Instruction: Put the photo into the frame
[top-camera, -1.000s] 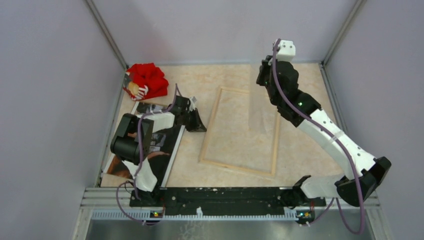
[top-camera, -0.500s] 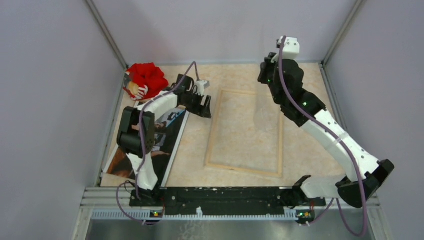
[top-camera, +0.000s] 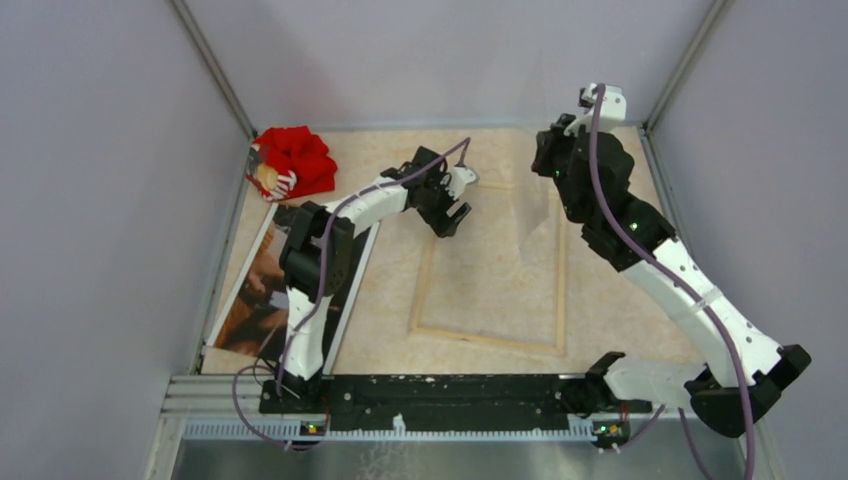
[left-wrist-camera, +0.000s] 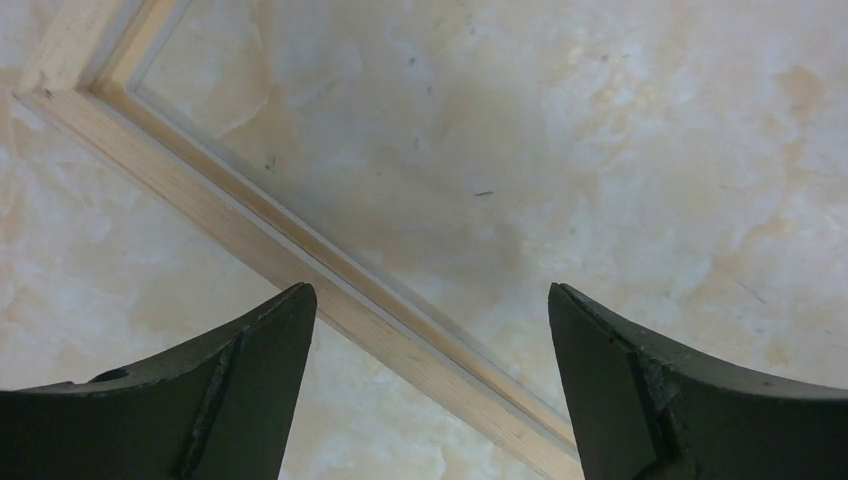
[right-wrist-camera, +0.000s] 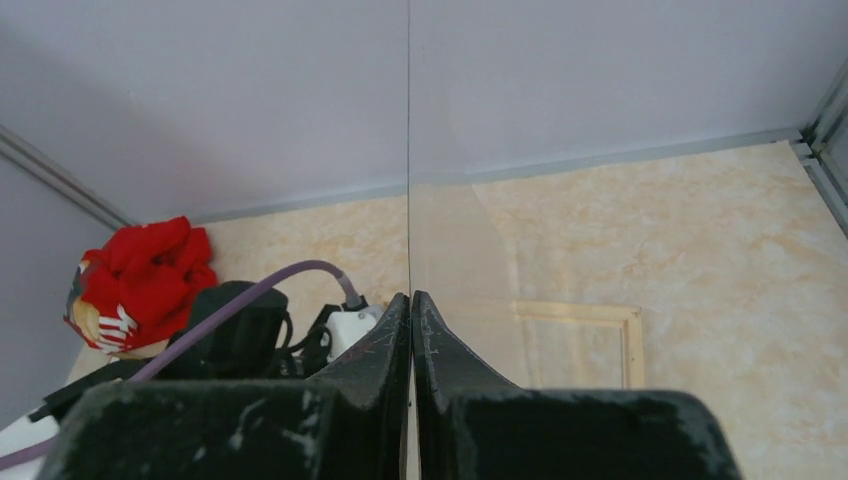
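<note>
Over the frame (top-camera: 485, 340), left end effector (top-camera: 452, 221) moved along frame's left side, opened

One wooden frame (top-camera: 485, 338) is lying mid-table, one photo (top-camera: 250, 300) is lying along the table's left edge, one red fabric bundle (top-camera: 296, 160) is sitting in the far-left corner, and one clear pane (right-wrist-camera: 445, 250) is hanging near the far edge.
</note>
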